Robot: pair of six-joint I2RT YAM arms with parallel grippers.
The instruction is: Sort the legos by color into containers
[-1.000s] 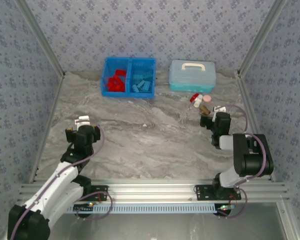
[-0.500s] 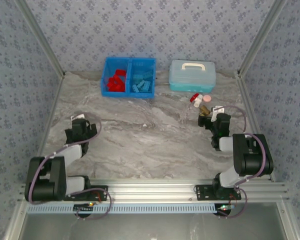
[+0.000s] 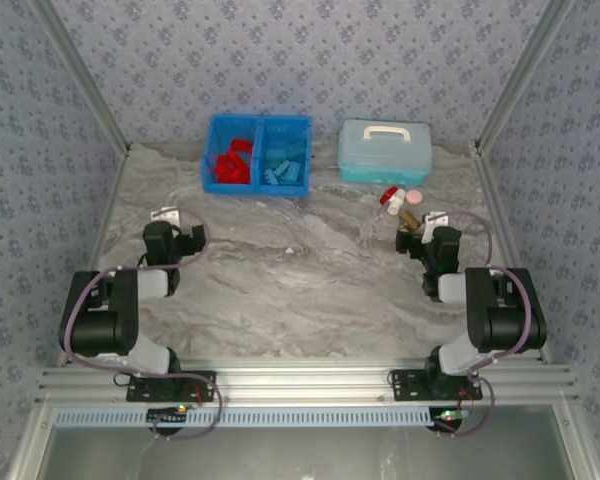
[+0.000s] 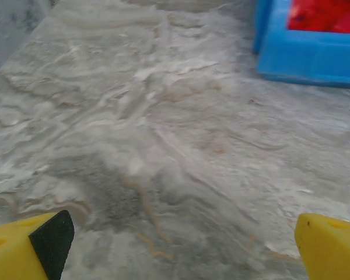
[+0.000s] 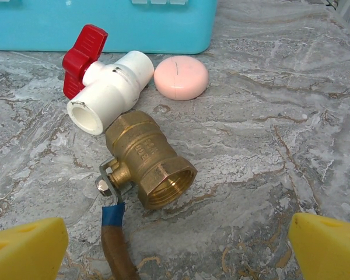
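Grey marbled table (image 3: 300, 290) runs under everything you are working with. At its left side, your left gripper (image 3: 177, 238) sits low over bare surface with the arm folded back toward its base. In the left wrist view the left gripper (image 4: 178, 248) has its yellow fingertips (image 4: 23, 248) at opposite edges of the picture, so the jaws stand wide apart with nothing between them but tabletop.

Further back and to the right, against the rear wall, you have the bright blue bin (image 3: 260, 128). Its near corner also shows in the left wrist view (image 4: 303, 58). The red legos (image 3: 232, 163) lie in its left compartment (image 3: 211, 150), and the blue legos (image 3: 285, 165) lie in its right compartment (image 3: 306, 150). You have no loose bricks on the table.

Right of the bin, apart from it, stands a pale blue case (image 3: 384, 152) with a white handle. Just in front of the case lie a white valve (image 5: 108, 87) with a red handle and a pink disc (image 5: 181, 77). The disc is just beside the valve. A brass valve (image 5: 149, 160) lies nearer, just in front of the white one.

Your right gripper (image 3: 430, 240) points at that cluster. In the right wrist view the right gripper (image 5: 175, 245) is spread wide and holds nothing, and the brass valve lies just ahead of it.
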